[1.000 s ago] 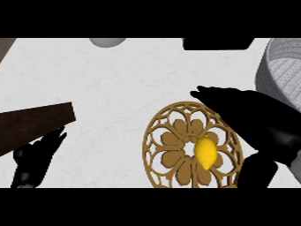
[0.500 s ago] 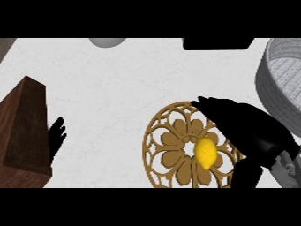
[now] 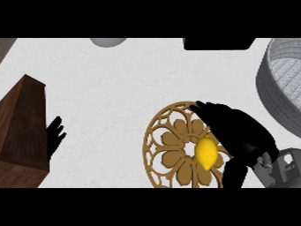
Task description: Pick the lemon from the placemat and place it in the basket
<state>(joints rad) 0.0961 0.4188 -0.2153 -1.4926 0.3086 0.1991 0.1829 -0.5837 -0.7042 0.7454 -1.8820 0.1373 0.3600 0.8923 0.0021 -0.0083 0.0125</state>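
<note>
The right hand (image 3: 234,130) hangs over the gold openwork placemat (image 3: 172,152), fingers relaxed and holding nothing. The lemon (image 3: 206,152) lies on the placemat, just beside the palm. The grey basket (image 3: 289,86) stands to the placemat's upper right on the bench (image 3: 133,79).

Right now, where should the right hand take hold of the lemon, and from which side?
Across the lemon's narrow middle, coming from the right and above. It lies lengthwise on the placemat, and the right hand is already on that side.
</note>
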